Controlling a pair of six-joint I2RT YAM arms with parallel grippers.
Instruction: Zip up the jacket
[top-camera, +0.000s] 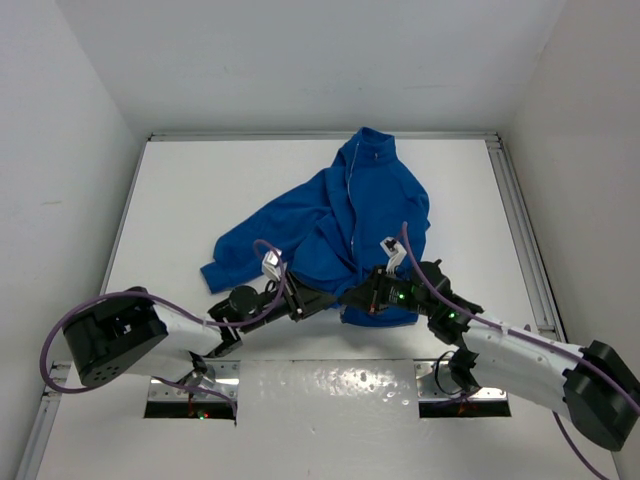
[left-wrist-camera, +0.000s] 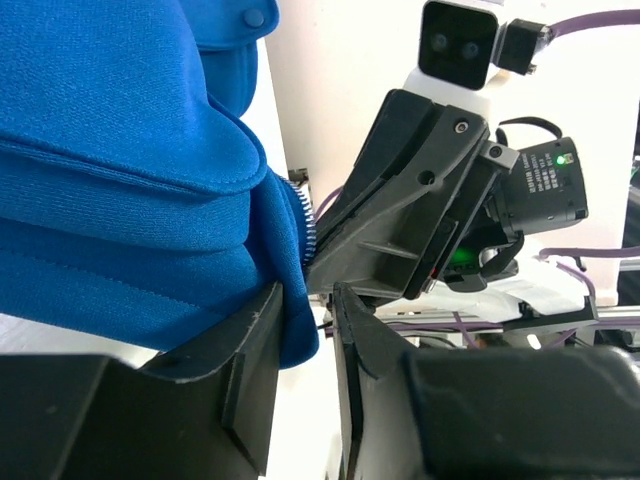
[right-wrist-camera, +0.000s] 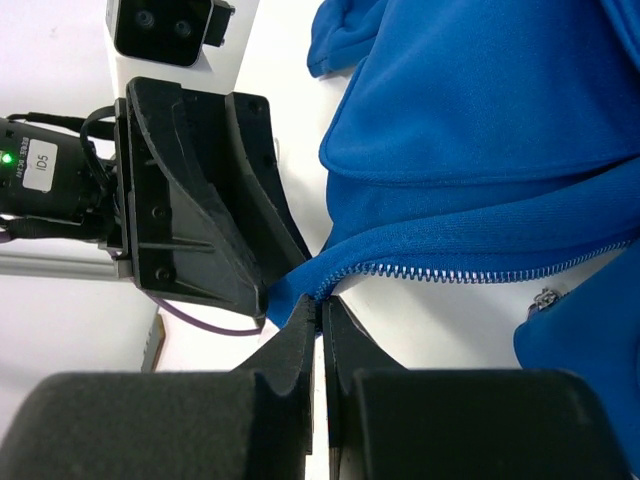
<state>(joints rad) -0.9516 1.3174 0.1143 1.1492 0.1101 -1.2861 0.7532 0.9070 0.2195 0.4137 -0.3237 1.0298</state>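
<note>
- A white table is enclosed by plain white walls, and the two arm bases are seen at its near edge.
- The jacket is spread over the middle of the table. Its collar is turned toward the far wall and its hem toward the arms. It is rumpled, and one sleeve is thrown out to the left.
- The zipper is seen undone at the hem. One row of silver teeth is exposed along the blue edge, and white table shows beneath it.
- The right gripper is pressed together. A bit of the jacket's bottom edge, at the lower end of the zipper, is pinched in its tips.
- The left gripper is brought in tip to tip against the right one at that same corner. Its fingers are held slightly apart. The hem hangs in the gap against one finger, and a sliver of space is left beside the other.
- Purple cables are looped along both arms.
</note>
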